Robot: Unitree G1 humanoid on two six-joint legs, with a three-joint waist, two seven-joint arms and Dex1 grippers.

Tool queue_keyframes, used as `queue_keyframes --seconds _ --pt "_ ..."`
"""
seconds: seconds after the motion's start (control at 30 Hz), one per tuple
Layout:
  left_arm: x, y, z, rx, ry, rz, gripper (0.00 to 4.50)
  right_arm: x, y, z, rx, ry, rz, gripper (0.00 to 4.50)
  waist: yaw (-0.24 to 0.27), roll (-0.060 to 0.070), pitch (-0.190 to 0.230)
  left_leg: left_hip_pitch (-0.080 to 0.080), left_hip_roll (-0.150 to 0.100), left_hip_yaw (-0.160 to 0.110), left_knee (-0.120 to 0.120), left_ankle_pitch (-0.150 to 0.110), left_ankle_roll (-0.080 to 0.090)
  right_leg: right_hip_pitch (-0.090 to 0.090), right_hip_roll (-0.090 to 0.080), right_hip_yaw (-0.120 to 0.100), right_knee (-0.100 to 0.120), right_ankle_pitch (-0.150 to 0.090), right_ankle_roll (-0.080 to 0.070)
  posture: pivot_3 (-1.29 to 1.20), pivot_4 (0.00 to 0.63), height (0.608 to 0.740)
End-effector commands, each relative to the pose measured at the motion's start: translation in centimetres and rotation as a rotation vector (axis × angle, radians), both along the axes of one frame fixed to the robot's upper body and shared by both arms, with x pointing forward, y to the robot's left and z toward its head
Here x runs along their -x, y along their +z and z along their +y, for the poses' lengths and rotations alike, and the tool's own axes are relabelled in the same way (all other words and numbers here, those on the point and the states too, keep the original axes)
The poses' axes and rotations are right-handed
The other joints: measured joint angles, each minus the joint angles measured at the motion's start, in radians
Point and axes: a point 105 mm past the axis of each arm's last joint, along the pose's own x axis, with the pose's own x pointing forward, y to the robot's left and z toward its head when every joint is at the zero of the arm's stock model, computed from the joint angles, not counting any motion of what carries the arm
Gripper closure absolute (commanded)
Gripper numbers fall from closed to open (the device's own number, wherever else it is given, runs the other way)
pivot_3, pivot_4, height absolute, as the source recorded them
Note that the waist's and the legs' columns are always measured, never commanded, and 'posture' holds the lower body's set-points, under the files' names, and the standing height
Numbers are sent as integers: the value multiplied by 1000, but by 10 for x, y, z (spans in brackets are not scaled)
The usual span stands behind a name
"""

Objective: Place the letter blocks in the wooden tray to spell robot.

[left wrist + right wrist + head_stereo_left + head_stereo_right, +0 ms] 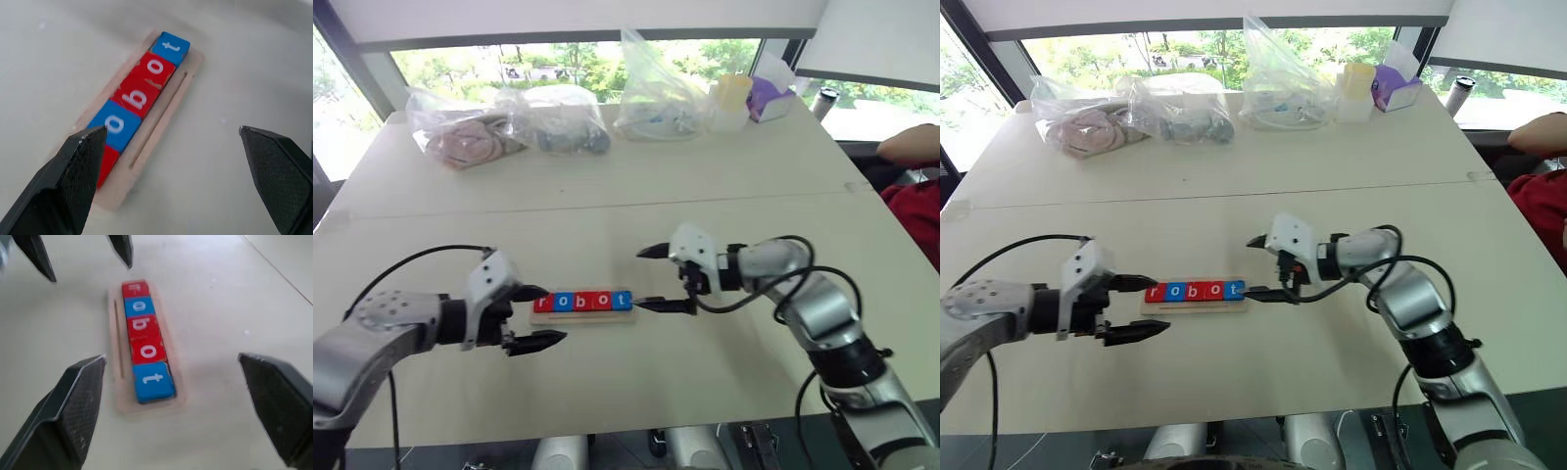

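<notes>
1. Left eye view: my left gripper has its jaws spread wide with nothing between them. It sits at about 9 o'clock from the wooden tray, with the upper fingertip just beside the tray's near end.
2. My right gripper is also spread wide and empty. It sits at about 3 o'clock from the tray, and the lower fingertip is just beside the blue end block.
3. In the left wrist view I see both black fingers apart, and the tray lies on the table beyond them.
4. The letter blocks sit in the tray in one touching row, spelling r, o, b, o, t. The colours run red, blue, red, red, blue.
5. A thin groove runs along the tray beside the row.
6. The tray lies flat on the pale table, roughly midway between the two grippers.
7. Toward 12 o'clock, along the far edge, there are three clear plastic bags, a pale yellow container and a purple tissue box.
8. At about 2 o'clock, a person's arm in a red garment is at the table's edge.
</notes>
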Motion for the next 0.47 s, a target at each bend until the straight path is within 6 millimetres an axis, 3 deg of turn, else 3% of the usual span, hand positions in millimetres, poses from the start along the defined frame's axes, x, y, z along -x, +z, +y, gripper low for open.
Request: queue_keyframes --seconds 0.03,0.27,0.47 --pt "5 9 28 -25 84 -12 0 18 14 -13 -36 -26 25 56 4 0 0 0 0 0 0 0 0 0 0 0 0 0 0 0 150 740" --pt "1 0 52 -51 184 -4 0 -11 -20 -9 40 -191 -62 56 2 -1 0 1 0 0 0 1 -1 1 1 -1 -2 -2 2 0 150 740" --pt "15 -6 64 -56 231 9 0 10 -23 -11 51 -118 -14 56 2 -1 0 -2 0 2 -1 0 -1 -1 -1 0 -3 0 0 0 150 740"
